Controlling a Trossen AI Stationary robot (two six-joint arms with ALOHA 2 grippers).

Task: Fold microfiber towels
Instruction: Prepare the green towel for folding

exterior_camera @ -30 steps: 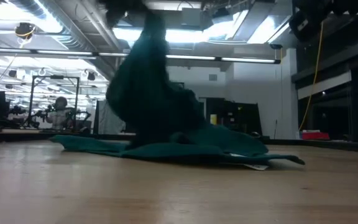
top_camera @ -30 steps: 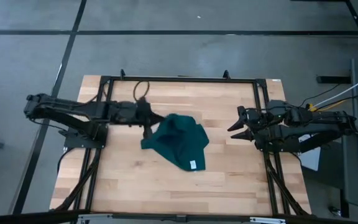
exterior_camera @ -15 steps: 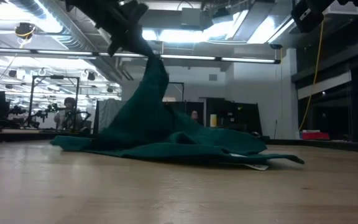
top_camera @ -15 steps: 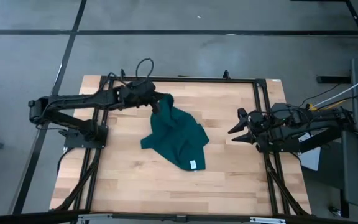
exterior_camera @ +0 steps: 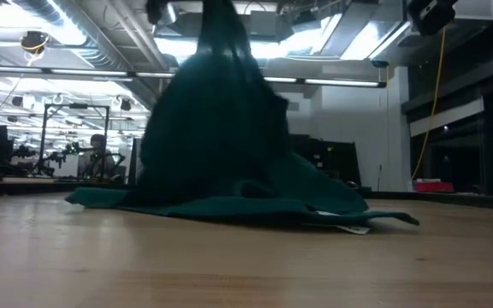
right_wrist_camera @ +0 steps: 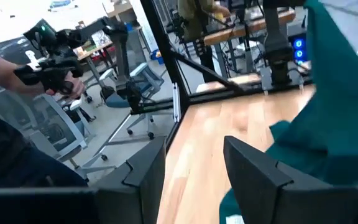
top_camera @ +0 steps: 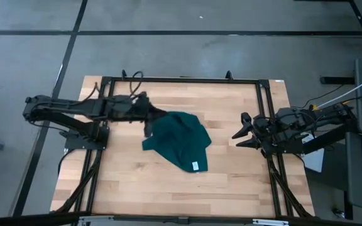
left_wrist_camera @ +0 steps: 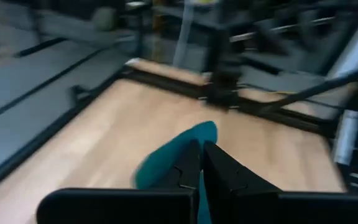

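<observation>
The dark teal-green towel point(top_camera: 180, 139) lies crumpled in the middle of the table, with its white tag point(top_camera: 195, 166) at the near corner. Its left part is drawn up into a tall peak point(exterior_camera: 221, 51), while its lower edges point(exterior_camera: 229, 207) rest on the wood. My left gripper point(top_camera: 148, 123) is shut on the towel at its left side. My right gripper point(top_camera: 241, 130) hovers open and empty to the right of the towel, which also shows in the right wrist view point(right_wrist_camera: 331, 118). My left gripper pinches a bunched part of the towel's left side point(left_wrist_camera: 178, 163) between its two shut fingers. It reaches in from the table's left, slanting down. The held part is lifted and the cloth hangs below it like a tent, with the rest point(top_camera: 187, 150) lying on the table.
A black frame point(top_camera: 181, 80) runs around the tabletop's far and side edges. Bare wood point(top_camera: 168, 188) lies near the front edge. People and office chairs point(right_wrist_camera: 48, 74) show in the room beyond the table.
My left gripper, still shut on the towel, swung toward the far edge, drawing the held part out slanting. It then came back toward the near left, and the cloth now stands in a taller, fuller peak. The tag end stayed on the table.
</observation>
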